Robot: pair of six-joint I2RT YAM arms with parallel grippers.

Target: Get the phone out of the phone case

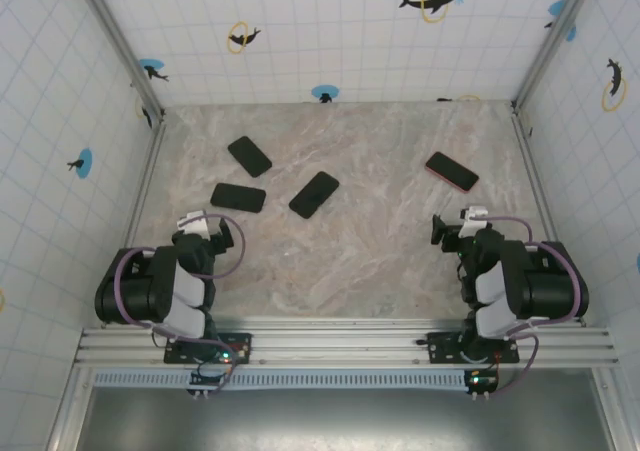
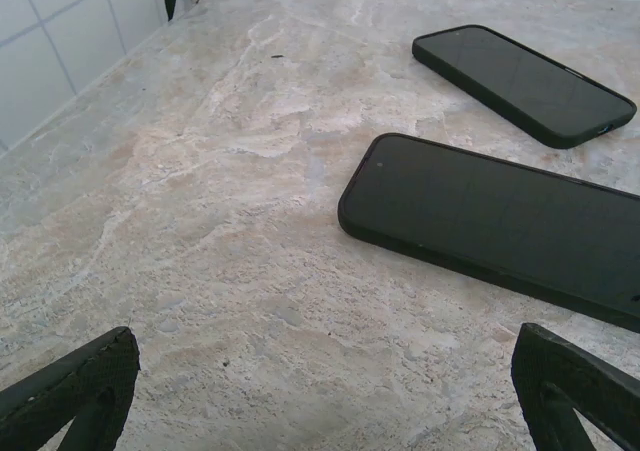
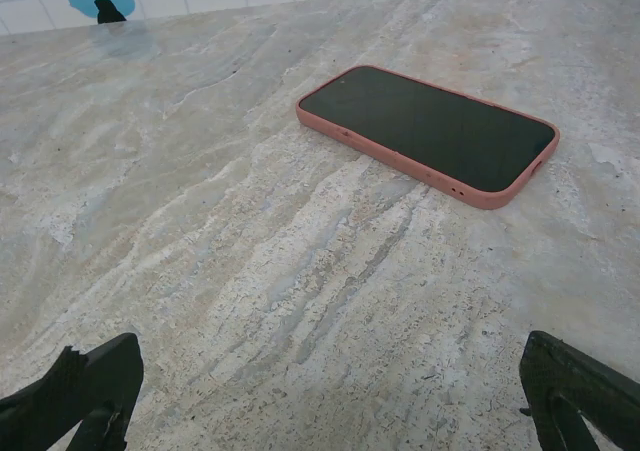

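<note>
Well, the beige marble-patterned tabletop [image 1: 380, 261] spreads across the white tiled booth [image 1: 300, 31], and both arms sit folded at its near edge. The left arm [image 1: 150, 291] and the right arm [image 1: 525, 281] touch nothing.

Toward the far right, well apart from the rest, lies the dark-screened phone in a salmon-pink case [image 1: 451, 171], flat and screen up, straight ahead of the right gripper [image 3: 335, 376]. That gripper's jaws are spread wide and empty above bare table.

On the left half lie three black slab phones: one farthest back [image 1: 249, 156], one nearest the left arm [image 1: 238, 197], one toward the middle [image 1: 314, 194]. Their rims look like black cases, though I can't be sure.

The left gripper [image 2: 330, 371] is also spread wide, holding nothing, with the nearest black phone just ahead of its right finger [image 2: 565, 376].
</note>
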